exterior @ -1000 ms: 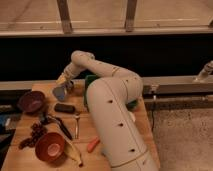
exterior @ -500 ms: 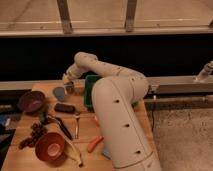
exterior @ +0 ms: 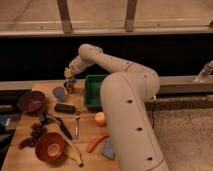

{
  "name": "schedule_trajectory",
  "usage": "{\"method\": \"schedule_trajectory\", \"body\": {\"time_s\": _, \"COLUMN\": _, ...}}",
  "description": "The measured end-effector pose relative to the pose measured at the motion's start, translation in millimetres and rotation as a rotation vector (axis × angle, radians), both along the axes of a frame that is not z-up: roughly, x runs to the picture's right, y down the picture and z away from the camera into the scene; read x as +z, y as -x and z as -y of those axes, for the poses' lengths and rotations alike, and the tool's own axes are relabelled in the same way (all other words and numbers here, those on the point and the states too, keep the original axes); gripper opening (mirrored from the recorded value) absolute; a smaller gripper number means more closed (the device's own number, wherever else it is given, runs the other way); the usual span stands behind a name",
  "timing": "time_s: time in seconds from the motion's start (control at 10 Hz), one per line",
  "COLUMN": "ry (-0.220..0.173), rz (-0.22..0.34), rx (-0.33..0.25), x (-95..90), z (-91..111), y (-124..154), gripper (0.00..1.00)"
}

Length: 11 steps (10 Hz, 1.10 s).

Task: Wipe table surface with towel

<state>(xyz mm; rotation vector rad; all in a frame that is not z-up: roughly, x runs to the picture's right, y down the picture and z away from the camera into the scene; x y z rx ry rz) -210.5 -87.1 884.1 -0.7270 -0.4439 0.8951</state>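
Entry: my gripper (exterior: 70, 76), far left part of the table (exterior: 88, 129), just above a small can (exterior: 70, 87) and beside the green bin (exterior: 95, 91).
- Grip: closed on something; what it is, I cannot tell.
- Change: over the last second my gripper has drifted a little right, toward the bin, and my upper arm has risen; nothing on the table has moved.
- Towel: not in my hold as far as I can see. The likeliest candidate is the blue soft-looking piece (exterior: 107, 149) at the near edge, well apart from my gripper; I cannot be sure of it.
- Clutter: dark bowl (exterior: 31, 101), red bowl (exterior: 50, 147), banana (exterior: 73, 153), orange fruit (exterior: 100, 118).
- Reading: wiping not yet begun; I judge the towel must be fetched first.
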Motion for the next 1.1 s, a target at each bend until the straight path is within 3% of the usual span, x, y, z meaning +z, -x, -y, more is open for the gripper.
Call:
{"method": "schedule_trajectory", "body": {"time_s": 0.4, "ry": 0.097, "rz": -0.138, "rx": -0.138, "x": -36.3, "z": -25, "y": -78, "gripper": 0.17}}
{"method": "schedule_trajectory", "body": {"time_s": 0.6, "ry": 0.167, "rz": -0.207, "rx": -0.163, "x": -58.2, "z": -49, "y": -124, "gripper": 0.17}}
{"method": "schedule_trajectory", "body": {"time_s": 0.8, "ry": 0.188, "rz": -0.224, "rx": -0.169, "x": -65.8, "z": -58, "y": -136, "gripper": 0.17}}
{"method": "schedule_trajectory", "body": {"time_s": 1.1, "ry": 0.188, "rz": -0.222, "rx": -0.173, "x": -65.8, "z": -59, "y": -133, "gripper": 0.17}}
